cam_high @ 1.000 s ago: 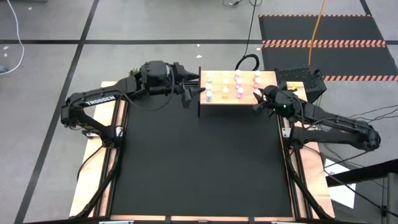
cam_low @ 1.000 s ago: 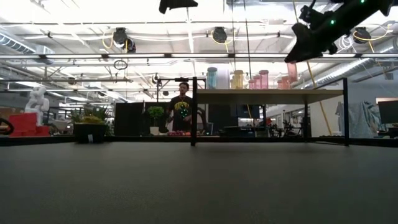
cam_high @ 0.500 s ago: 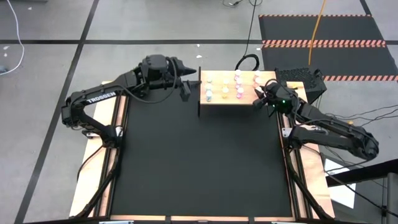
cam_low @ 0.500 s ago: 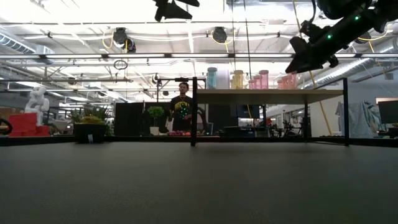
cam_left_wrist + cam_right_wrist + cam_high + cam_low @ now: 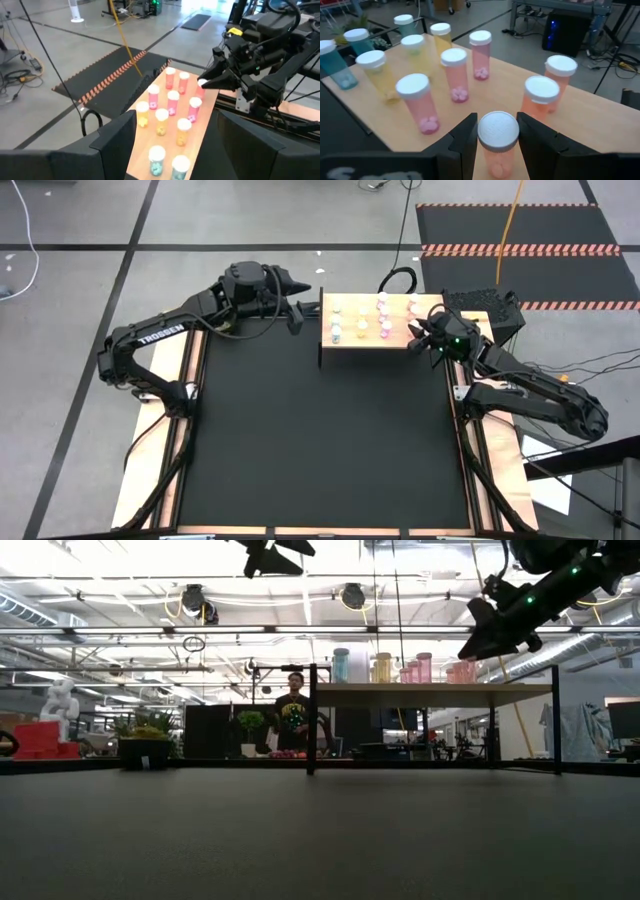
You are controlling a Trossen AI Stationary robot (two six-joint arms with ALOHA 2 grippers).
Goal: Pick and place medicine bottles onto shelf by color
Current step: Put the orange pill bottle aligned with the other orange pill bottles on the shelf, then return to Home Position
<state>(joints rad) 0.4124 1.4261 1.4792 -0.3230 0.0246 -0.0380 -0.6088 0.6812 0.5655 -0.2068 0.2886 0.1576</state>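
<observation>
The pale wood shelf [image 5: 360, 345] stands at the table's far edge with several white-capped medicine bottles [image 5: 455, 75] upright on its top: teal, yellow, pink and orange-pink. My right gripper [image 5: 497, 120] is at the shelf's right near corner [image 5: 413, 335], above its top [image 5: 480, 640], shut on one more orange-pink bottle [image 5: 498, 131]. My left gripper [image 5: 297, 318] hovers open and holds nothing. It is beyond the shelf's left end, high above the table [image 5: 270, 550], and faces along the shelf [image 5: 176, 114]. My right gripper pinches the orange-pink bottle at its white cap [image 5: 483, 136], one finger on each side. The fingers come nearly level from the table's right side, tipped slightly down. The bottle stays upright. My own fingers hide its bottom, so I cannot tell whether it touches the shelf.
The black tabletop [image 5: 320, 440] stretches bare from the shelf to the near edge, between wooden side rails [image 5: 185, 380]. A small potted plant [image 5: 213, 295] sits behind my left arm. A person [image 5: 292, 710] stands in the room beyond the table.
My left gripper has swung away from the shelf's left end toward the table's far edge, staying high. My right gripper has sunk a little toward the shelf's right near corner with the orange-pink bottle still upright in it.
</observation>
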